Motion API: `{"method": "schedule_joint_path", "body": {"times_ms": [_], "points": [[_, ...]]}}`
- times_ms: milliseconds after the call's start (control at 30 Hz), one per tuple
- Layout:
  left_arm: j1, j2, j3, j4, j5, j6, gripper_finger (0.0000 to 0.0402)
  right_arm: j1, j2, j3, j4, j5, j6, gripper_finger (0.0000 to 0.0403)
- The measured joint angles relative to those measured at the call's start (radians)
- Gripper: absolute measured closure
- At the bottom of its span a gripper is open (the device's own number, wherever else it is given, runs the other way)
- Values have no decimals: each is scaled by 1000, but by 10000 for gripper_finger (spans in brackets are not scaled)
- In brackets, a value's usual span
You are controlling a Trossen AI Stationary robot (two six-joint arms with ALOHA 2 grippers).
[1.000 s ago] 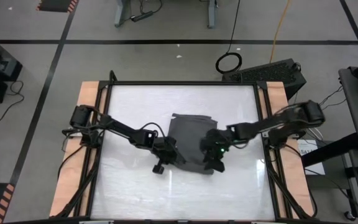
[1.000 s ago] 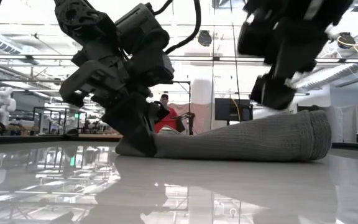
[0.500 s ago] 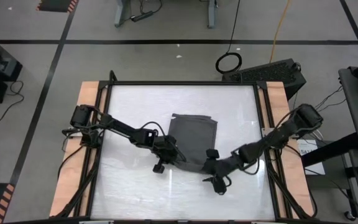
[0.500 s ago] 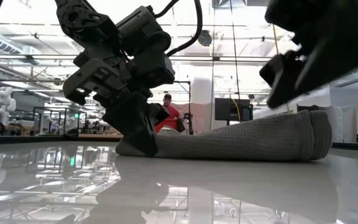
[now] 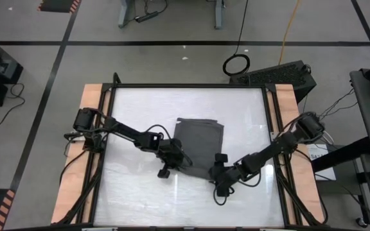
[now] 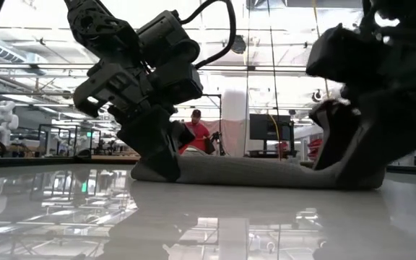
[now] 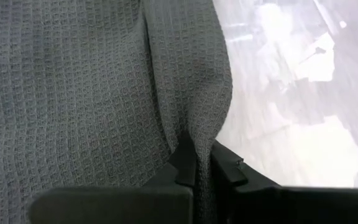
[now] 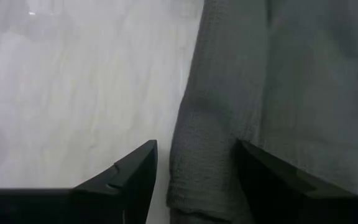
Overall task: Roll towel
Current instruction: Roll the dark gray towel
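At table's middle, left claw (image 5: 180,160) pinches towel (image 5: 201,142) edge; right claw (image 5: 218,174) straddles corner.

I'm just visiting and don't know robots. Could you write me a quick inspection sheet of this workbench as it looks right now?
Surface: white table, glossy, with wooden side strips.
Job's things: grey towel lying near the table's middle, near edge bunched into a fold.
Clutter: nothing seen on the table besides the towel.
Grippers: left gripper shut on a pinch of the towel's edge; right gripper open, fingers astride the towel's near edge, at its other corner.
Cables: yellow cable and a coiled black cable on the floor beyond the table.
Surroundings: a person in red far behind the table.
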Motion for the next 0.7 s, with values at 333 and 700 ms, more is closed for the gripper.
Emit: {"method": "schedule_joint_path", "body": {"times_ms": [333,700], "points": [[46,2,-3,35,94,-52,389,12,48,7,-33,21,125,193],[71,-31,1,43,237,-156,389,-10,1,3,-56,-207,230,387]]}}
